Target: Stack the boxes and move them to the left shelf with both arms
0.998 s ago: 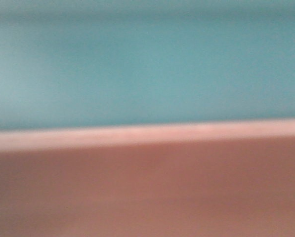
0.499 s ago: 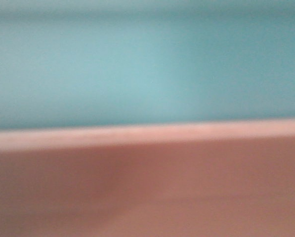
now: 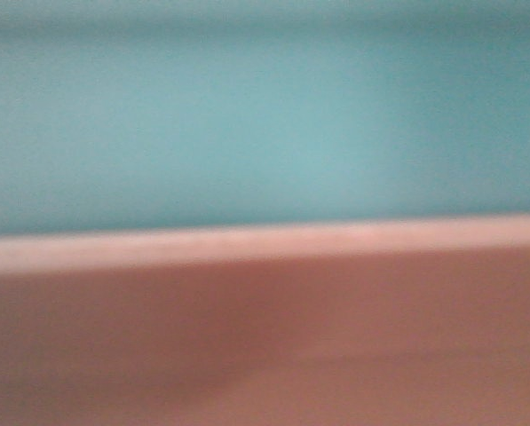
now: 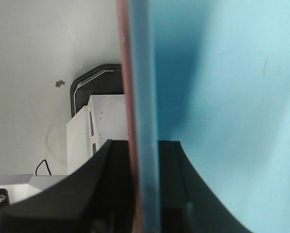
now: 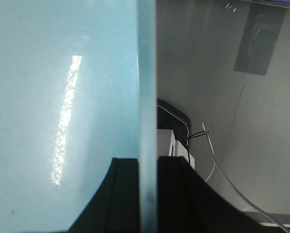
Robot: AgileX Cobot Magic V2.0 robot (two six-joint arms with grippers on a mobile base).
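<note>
- Stacking looked done: the light blue box (image 4: 222, 97) sat nested inside the salmon pink box (image 3: 265, 337).
- The left gripper (image 4: 144, 194) pinched both rims; the right gripper (image 5: 147, 194) pinched the blue wall.
- No shelf showed, so the move remained.

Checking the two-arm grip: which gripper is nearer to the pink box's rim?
Left. The left gripper straddles the nested wall where the pink box edge shows beside the blue box. The right gripper view shows only the blue wall, no pink.
</note>
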